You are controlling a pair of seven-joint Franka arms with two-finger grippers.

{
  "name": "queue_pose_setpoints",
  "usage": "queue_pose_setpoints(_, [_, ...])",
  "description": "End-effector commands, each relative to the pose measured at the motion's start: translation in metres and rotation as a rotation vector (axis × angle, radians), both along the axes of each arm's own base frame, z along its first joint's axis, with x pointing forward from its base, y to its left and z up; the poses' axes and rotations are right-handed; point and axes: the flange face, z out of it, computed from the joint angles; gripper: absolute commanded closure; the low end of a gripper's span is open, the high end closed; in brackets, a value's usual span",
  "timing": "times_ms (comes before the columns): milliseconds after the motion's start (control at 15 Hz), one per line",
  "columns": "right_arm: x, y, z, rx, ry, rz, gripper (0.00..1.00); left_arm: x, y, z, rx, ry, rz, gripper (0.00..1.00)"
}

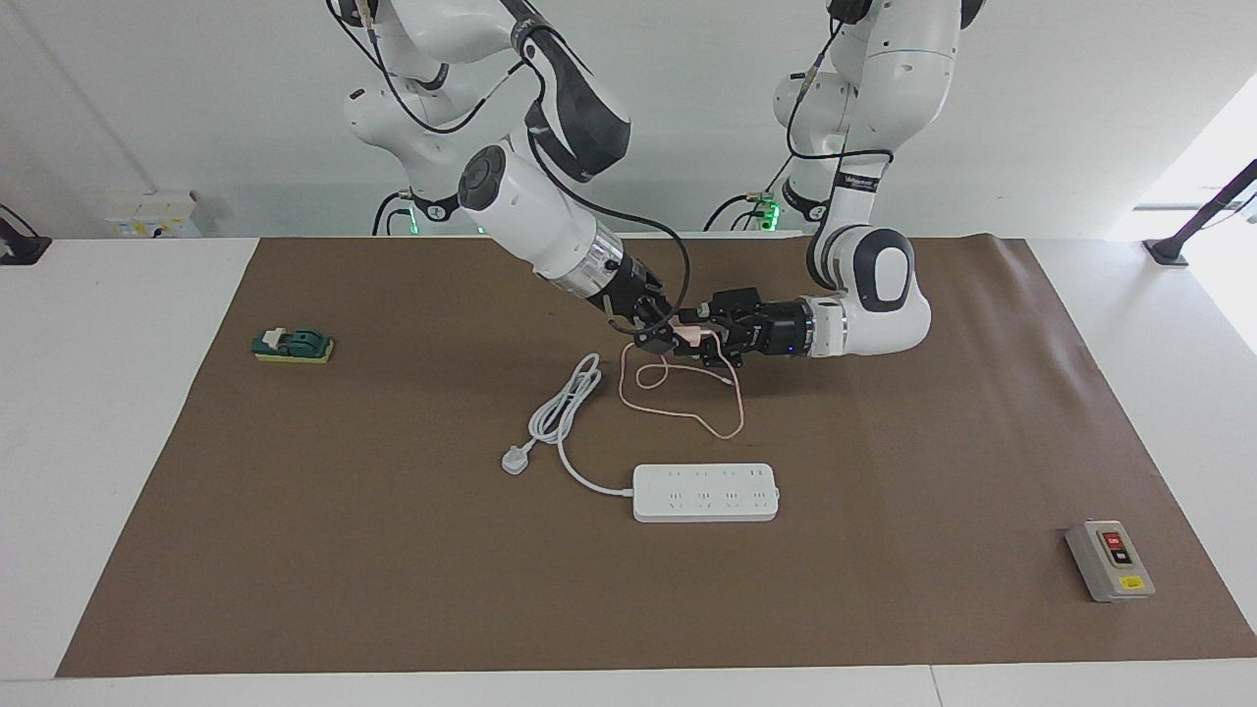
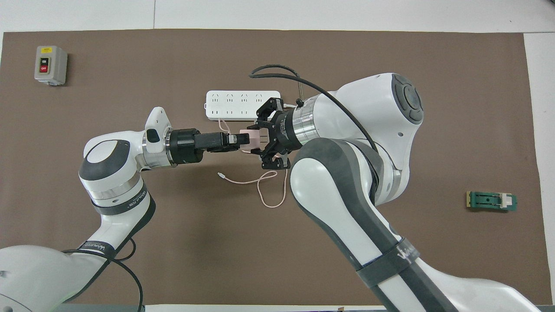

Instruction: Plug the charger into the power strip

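The pale pink charger (image 1: 693, 336) hangs in the air between both grippers, over the mat nearer to the robots than the power strip (image 1: 705, 492). My right gripper (image 1: 670, 340) is shut on it from the right arm's end. From the opposite end my left gripper (image 1: 701, 330) has its fingers closing in on the same cube (image 2: 253, 140). The thin pink cable (image 1: 689, 412) droops from the charger and loops on the mat. The power strip (image 2: 236, 105) lies flat, sockets up, its white cord ending in a plug (image 1: 515, 459).
A grey switch box (image 1: 1110, 560) with a red button sits toward the left arm's end, far from the robots. A green block on a yellow pad (image 1: 293, 346) lies toward the right arm's end. A brown mat (image 1: 393, 550) covers the table.
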Motion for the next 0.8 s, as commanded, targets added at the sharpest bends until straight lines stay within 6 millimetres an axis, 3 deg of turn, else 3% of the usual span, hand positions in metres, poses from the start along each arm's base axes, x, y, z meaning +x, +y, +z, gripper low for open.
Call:
queue_pose_setpoints(0, [0.0035, 0.0006, 0.0034, 0.023, 0.005, -0.03, 1.0, -0.0081, 0.002, 0.0077, -0.014, 0.008, -0.003, 0.86])
queue_pose_setpoints(67, [0.0035, 0.0006, 0.0034, 0.023, 0.006, -0.031, 1.0, -0.0091, 0.0011, 0.0099, -0.017, 0.007, -0.006, 1.0])
queue_pose_setpoints(399, [0.0037, 0.0, 0.0032, 0.023, 0.009, -0.032, 1.0, -0.0102, 0.0016, 0.007, -0.014, 0.011, -0.005, 1.0])
queue_pose_setpoints(466, [0.0042, -0.0015, 0.0028, 0.021, 0.012, -0.031, 0.01, -0.0103, 0.0009, 0.007, -0.014, 0.01, -0.005, 1.0])
queue_pose_setpoints(732, [0.0059, -0.0034, 0.0054, 0.024, 0.013, -0.034, 0.0, -0.0096, 0.0015, 0.0058, -0.013, 0.01, -0.004, 1.0])
